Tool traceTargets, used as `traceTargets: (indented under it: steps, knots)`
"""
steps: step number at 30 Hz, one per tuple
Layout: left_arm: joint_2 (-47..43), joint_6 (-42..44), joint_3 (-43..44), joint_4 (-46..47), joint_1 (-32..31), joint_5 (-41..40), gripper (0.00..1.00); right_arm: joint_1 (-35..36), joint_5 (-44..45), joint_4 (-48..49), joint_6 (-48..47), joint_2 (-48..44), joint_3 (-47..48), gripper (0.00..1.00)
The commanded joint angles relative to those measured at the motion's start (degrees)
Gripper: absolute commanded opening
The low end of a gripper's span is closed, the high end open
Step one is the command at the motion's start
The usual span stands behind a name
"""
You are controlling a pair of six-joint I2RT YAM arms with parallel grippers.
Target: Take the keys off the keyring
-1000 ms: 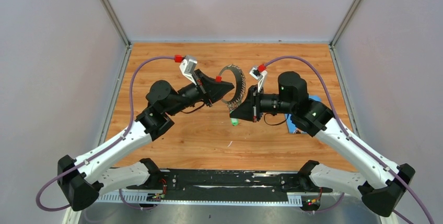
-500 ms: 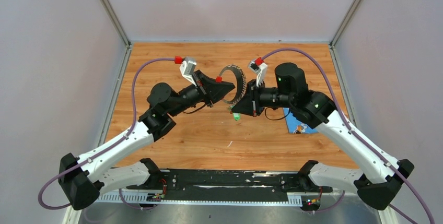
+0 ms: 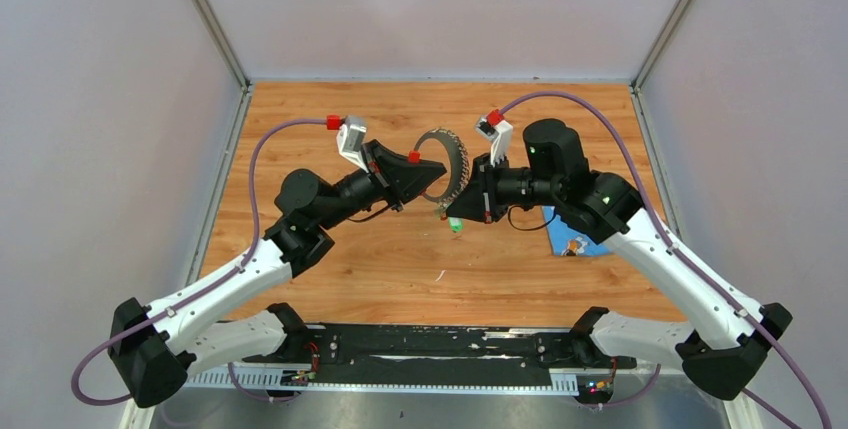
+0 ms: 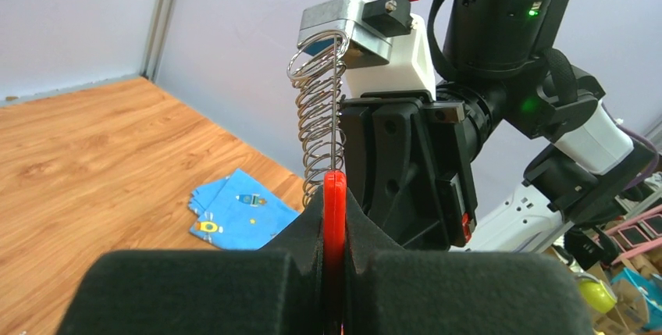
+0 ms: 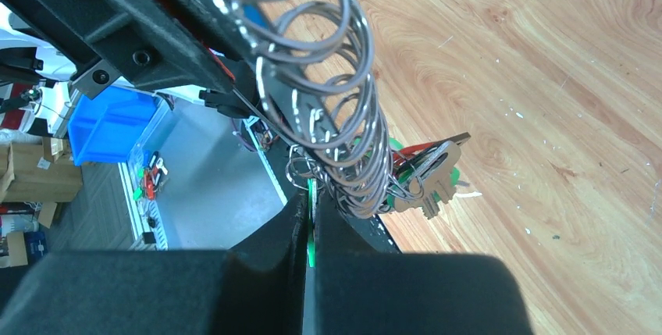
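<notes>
Keyring (image 3: 447,163) hangs in the air over the middle of the table (image 3: 330,269), strung between the two grippers and off the wood. The left gripper (image 4: 334,222) is clenched on the ring's red curved part, the red strip pinched edge-on between its black pads. The right gripper (image 5: 310,229) is clamped on a thin green piece, the cap of one of the keys (image 5: 425,175), directly under the lowest coils. The rest of the bunch, with red and green caps on silvery blades, dangles from the ring just beside those pads, above the boards.

The two gripper bodies face each other closely. From the left wrist, the right arm's black housing stands just beyond the ring and fills the space behind it, so the ring is hemmed in on its right. A blue cloth (image 4: 238,214) printed with small figures lies flat on the wood to the right, partly under the right arm and well apart from the ring.

Grey walls (image 3: 100,99) shut in the table on the left, far and right sides. Bare wood stretches beyond the ring toward the far wall, and more lies on the near side between the two arms.

The ring itself is a spring-like stack of many thin silvery loops. It stands roughly upright in the left wrist view and shows as a jagged arc from above.
</notes>
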Motion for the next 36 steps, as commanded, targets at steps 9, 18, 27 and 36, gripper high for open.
traceTargets:
  steps: [9, 18, 27, 36]
  knots:
    - [-1.0, -2.2, -0.8, 6.2, -0.5, -0.4, 0.0, 0.7, 0.9, -0.9, 1.3, -0.3, 0.9, 0.01]
    - [-1.4, -4.0, -1.1, 7.2, -0.5, -0.4, 0.0, 0.7, 1.1, -0.4, 1.4, -0.7, -0.2, 0.01]
    - [-1.5, -5.7, -0.7, 7.4, -0.4, -0.4, 0.0, 0.7, 1.5, -0.3, 1.4, -1.3, -1.5, 0.01]
    - [-1.4, -8.0, 0.1, 7.4, -0.3, -0.4, 0.0, 0.7, 1.6, 0.2, 1.5, -2.2, -3.0, 0.01]
